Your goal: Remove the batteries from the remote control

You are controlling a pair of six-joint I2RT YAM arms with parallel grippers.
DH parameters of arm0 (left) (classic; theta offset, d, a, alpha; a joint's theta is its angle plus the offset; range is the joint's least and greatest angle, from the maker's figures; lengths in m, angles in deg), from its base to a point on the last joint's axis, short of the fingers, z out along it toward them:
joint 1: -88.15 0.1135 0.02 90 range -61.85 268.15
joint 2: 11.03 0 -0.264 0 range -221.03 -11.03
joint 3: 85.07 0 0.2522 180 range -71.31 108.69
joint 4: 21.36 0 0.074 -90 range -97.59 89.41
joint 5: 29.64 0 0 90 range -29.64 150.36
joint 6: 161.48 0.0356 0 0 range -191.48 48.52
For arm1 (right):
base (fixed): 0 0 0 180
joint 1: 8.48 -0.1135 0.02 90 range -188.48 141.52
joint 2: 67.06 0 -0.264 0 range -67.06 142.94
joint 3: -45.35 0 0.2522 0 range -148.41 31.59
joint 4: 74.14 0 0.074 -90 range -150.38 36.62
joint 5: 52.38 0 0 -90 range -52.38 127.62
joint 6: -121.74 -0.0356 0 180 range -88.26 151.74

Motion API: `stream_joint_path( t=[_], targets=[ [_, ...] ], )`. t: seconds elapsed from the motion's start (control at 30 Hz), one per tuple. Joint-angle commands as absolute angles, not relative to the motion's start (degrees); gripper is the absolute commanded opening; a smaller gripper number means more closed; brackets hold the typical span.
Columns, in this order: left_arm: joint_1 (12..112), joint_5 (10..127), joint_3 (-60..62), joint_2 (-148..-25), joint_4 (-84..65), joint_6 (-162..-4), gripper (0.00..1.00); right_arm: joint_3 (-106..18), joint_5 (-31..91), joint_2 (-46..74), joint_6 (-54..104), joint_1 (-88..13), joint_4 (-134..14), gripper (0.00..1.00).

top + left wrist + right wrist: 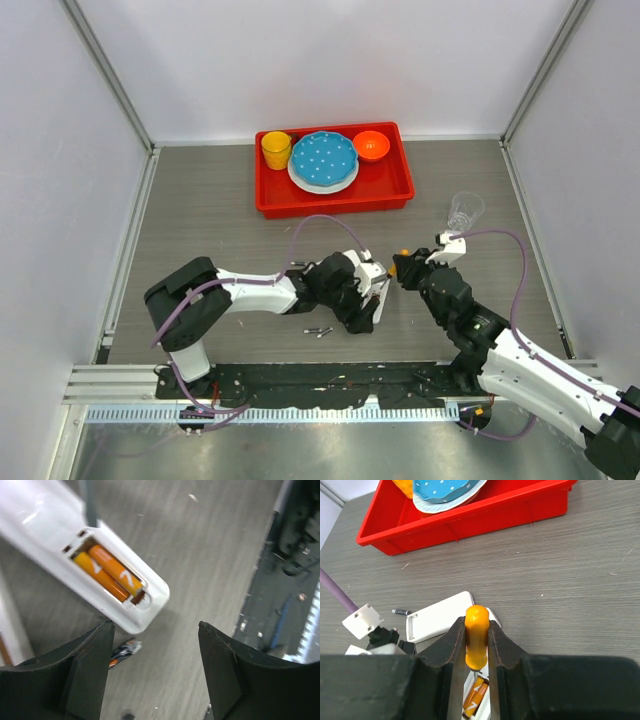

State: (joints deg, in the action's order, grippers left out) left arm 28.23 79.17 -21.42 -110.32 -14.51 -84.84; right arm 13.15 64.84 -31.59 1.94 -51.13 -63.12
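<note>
The white remote (60, 530) lies with its compartment open, and two orange batteries (107, 572) sit side by side in it; they also show in the right wrist view (476, 697). My left gripper (155, 630) is open and empty, just beyond the remote's rounded end. A loose dark battery (122, 652) lies on the table by its left finger. My right gripper (477, 630) is shut on the orange-handled screwdriver (476, 635), whose tip points down at the compartment's edge. In the top view both grippers (365, 305) (405, 268) meet at the remote (375, 280).
The remote's white cover (440, 615) lies beside the remote, with a dark battery (400, 612) left of it. Small loose batteries (318, 331) lie near the left arm. A red tray (335, 192) with a plate, cup and bowl stands behind. A clear glass (464, 211) stands right.
</note>
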Motion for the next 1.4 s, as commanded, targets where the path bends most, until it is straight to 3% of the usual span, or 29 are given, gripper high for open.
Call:
stream_joint_path(
  t=[0.0,0.3,0.6,1.0,1.37],
  targets=[
    [28.2,91.8,-20.5,-111.1,-18.8,-85.6,0.71,10.7,66.5,-32.4,3.3,-50.8,-62.8,0.01],
    [30.8,85.5,-24.3,-106.7,-22.7,-88.5,0.72,10.0,62.8,-31.1,4.1,-50.8,-62.4,0.01],
    [36.3,88.2,-26.6,-106.7,-25.6,-92.9,0.68,8.5,60.9,-20.9,3.8,-50.8,-64.0,0.01],
    [36.7,87.9,-25.7,-108.1,-24.8,-92.7,0.67,9.3,64.9,-17.5,5.8,-50.9,-68.1,0.01],
    [36.8,87.5,-25.3,-108.2,-24.0,-92.3,0.66,7.4,61.3,-13.3,7.2,-51.6,-66.0,0.01]
  ],
)
